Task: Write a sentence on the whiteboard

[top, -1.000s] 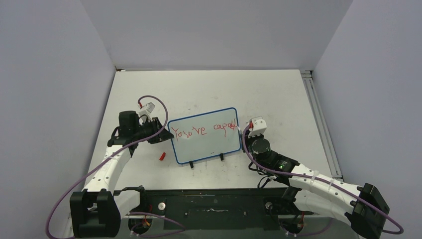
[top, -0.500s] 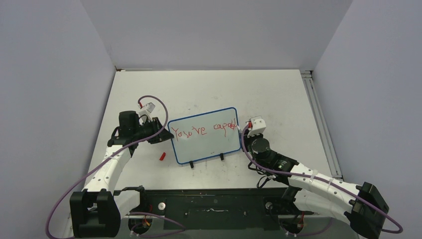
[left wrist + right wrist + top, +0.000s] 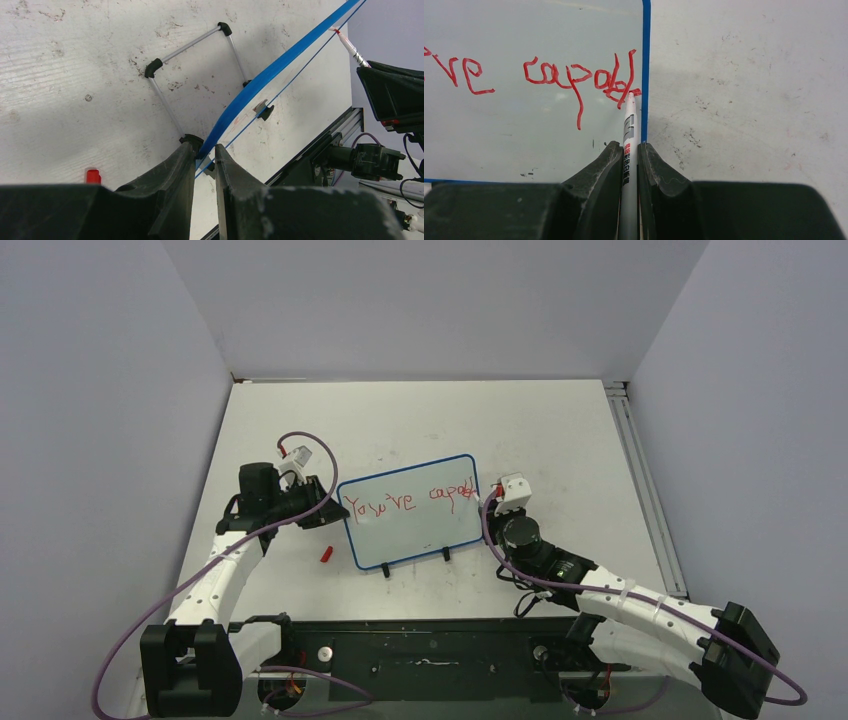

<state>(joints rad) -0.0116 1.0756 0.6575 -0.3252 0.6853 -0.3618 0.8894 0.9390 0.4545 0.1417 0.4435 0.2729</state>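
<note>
Red handwriting, the sentence (image 3: 408, 502), runs in one line across the upper part of the whiteboard (image 3: 415, 525). It reads roughly "You're capab", and the last letters crowd against the blue frame. The whiteboard stands propped near the middle of the table (image 3: 560, 440), somewhat toward the near edge, with its two black feet pointing at that edge.

The left fingers (image 3: 222, 160) are almost closed and pinch the board's blue frame on its left side. The frame runs straight into the narrow gap between them. The right fingers (image 3: 610, 155) are closed on a white marker (image 3: 628, 135), which sticks out forward between them. Its tip rests on the last red strokes, just inside the board's right edge.

The left wrist view shows the board's back, where a wire stand (image 3: 190, 45) props it up. The right wrist view shows the lettering up close. The overhead view shows a small red cap (image 3: 326, 554) lying on the table by the board's lower left corner.

The left arm reaches forward from the near left corner, its wrist turned right toward the board. The right arm stretches low from the near right corner, angled left, and its wrist meets the board's right edge.
</note>
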